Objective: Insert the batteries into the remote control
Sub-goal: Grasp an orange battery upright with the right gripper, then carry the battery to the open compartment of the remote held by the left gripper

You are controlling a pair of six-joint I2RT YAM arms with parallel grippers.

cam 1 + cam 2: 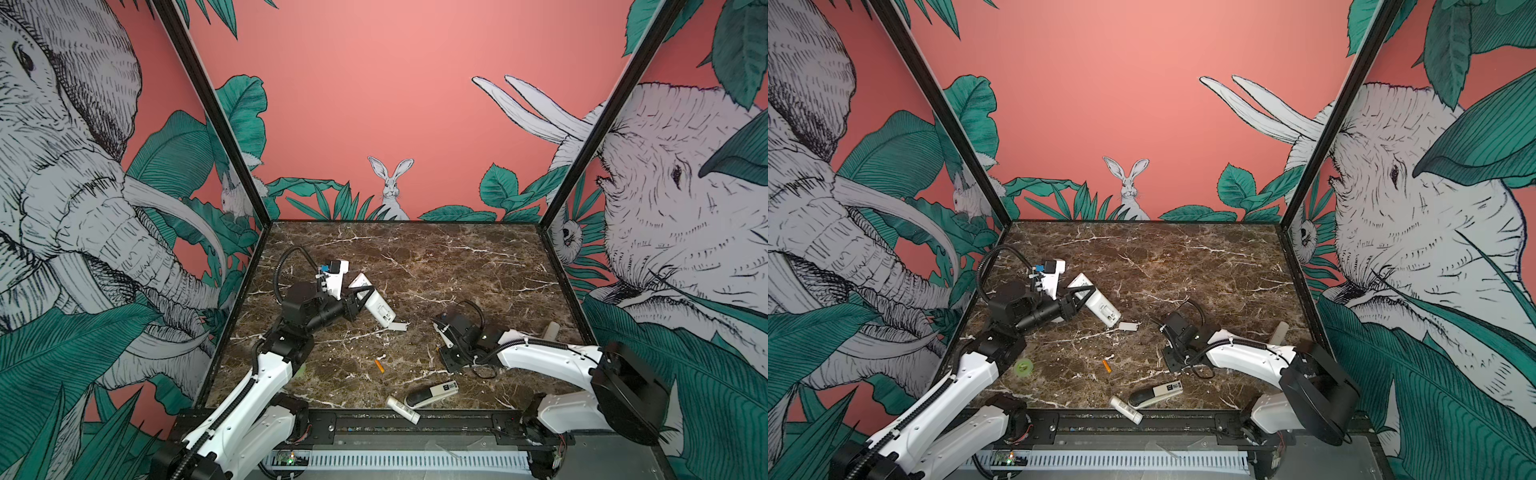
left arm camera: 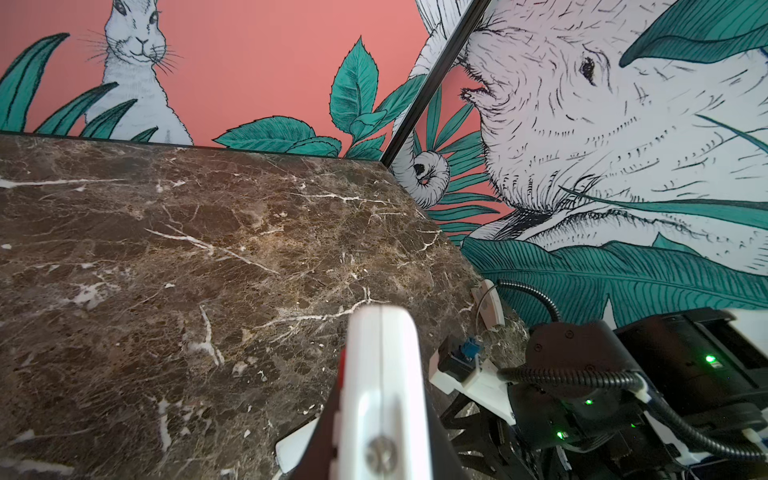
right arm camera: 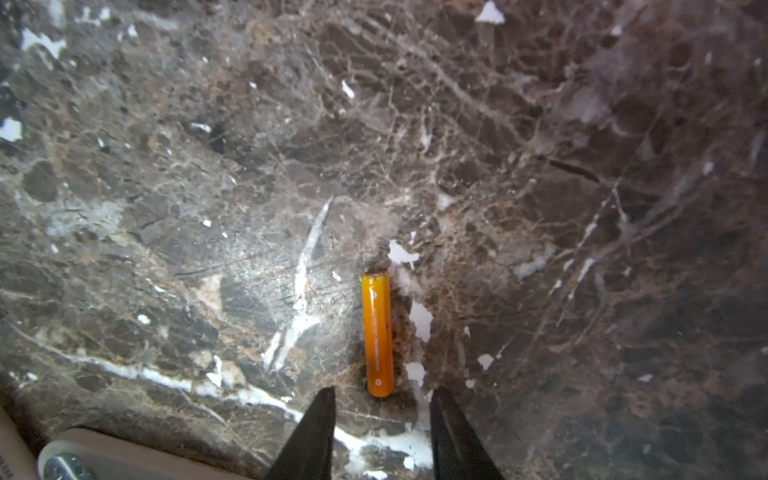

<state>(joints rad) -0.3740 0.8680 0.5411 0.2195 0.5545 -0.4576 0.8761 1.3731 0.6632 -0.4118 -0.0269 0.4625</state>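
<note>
So, in both top views the left pincer (image 1: 360, 300) (image 1: 1077, 300) is clamped across the remote control (image 1: 376, 305) (image 1: 1100, 305), a bit to the 9 o'clock side of the middle of the marble counter (image 1: 457, 257). The remote's back with the open battery bay faces up and its length runs roughly from 11 to 5 o'clock. The left wrist view shows the same grip, with the white body (image 2: 382, 395) sticking out between the two black fingers. A small white flat piece (image 1: 399, 326) (image 1: 1128, 327) lies just off the remote's 5 o'clock end. I can't tell whether they touch. One loose battery (image 1: 379, 366) (image 1: 1107, 366) sits flat on the counter at about 7 o'clock from the middle, well clear of both arms. Over in the right wrist view, the right pincer (image 3: 383, 400) stands narrowly apart and empty. An orange battery (image 3: 377, 336) lies flat on the marble, and its near end sits right at the gap between the fingertips (image 3: 326, 409). No idea if that's the same one the top views show. Near the 6 o'clock edge are a black-and-white device (image 1: 432, 392) and a white tube (image 1: 402, 409).
</note>
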